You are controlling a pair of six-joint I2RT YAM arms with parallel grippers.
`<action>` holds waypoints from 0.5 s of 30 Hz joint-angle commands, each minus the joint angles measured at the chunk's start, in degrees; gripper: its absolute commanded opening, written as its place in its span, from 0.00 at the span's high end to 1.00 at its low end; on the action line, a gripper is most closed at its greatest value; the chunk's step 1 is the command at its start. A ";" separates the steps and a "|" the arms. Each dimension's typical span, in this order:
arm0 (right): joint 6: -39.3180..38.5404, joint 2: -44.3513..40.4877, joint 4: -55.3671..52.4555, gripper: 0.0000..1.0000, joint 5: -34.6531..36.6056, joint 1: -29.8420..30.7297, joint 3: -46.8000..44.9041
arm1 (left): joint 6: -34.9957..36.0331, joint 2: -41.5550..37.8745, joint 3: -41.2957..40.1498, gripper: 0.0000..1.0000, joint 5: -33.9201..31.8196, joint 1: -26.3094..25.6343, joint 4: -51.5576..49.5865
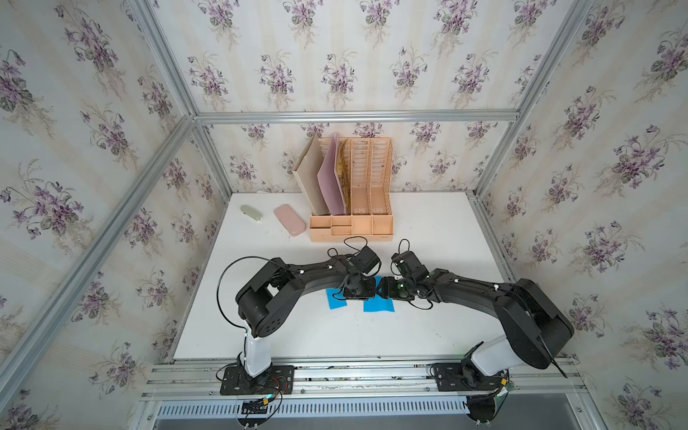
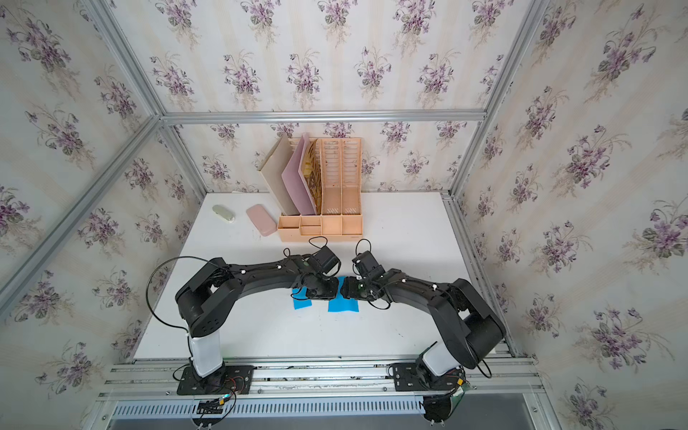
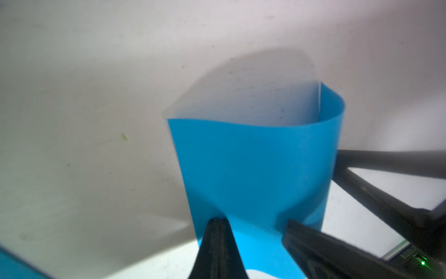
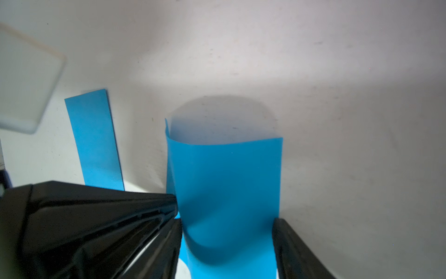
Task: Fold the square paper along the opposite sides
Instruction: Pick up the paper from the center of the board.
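The square blue paper (image 1: pixel 378 304) (image 2: pixel 343 304) lies mid-table with one side curled up off the table. In the left wrist view my left gripper (image 3: pixel 218 220) is shut on the paper (image 3: pixel 253 164) at its lifted edge. My right gripper (image 4: pixel 226 232) is open and faces the left one, with the raised paper (image 4: pixel 226 181) standing between its two fingers. In both top views the two grippers (image 1: pixel 373 289) (image 1: pixel 384 289) meet tip to tip above the paper and hide its far part.
A second blue piece, a narrow folded strip (image 1: pixel 336 299) (image 4: pixel 94 140), lies flat just left, partly under my left arm. At the back of the white table (image 1: pixel 439 238) stand a peach file organiser (image 1: pixel 352 193), a pink case (image 1: pixel 289 219) and a pale green case (image 1: pixel 251 213).
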 commanded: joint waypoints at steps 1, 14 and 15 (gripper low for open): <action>0.53 1.16 -5.12 0.35 -0.97 0.38 -0.54 | 0.77 0.80 0.44 1.00 -1.83 -0.02 -1.90; 0.56 2.21 -3.83 0.56 -0.91 0.69 -0.88 | 1.05 0.68 0.92 1.00 -2.52 -0.07 -2.15; 0.55 2.28 -3.67 0.57 -0.90 0.69 -0.84 | 1.09 0.60 0.94 1.00 -2.61 -0.11 -2.16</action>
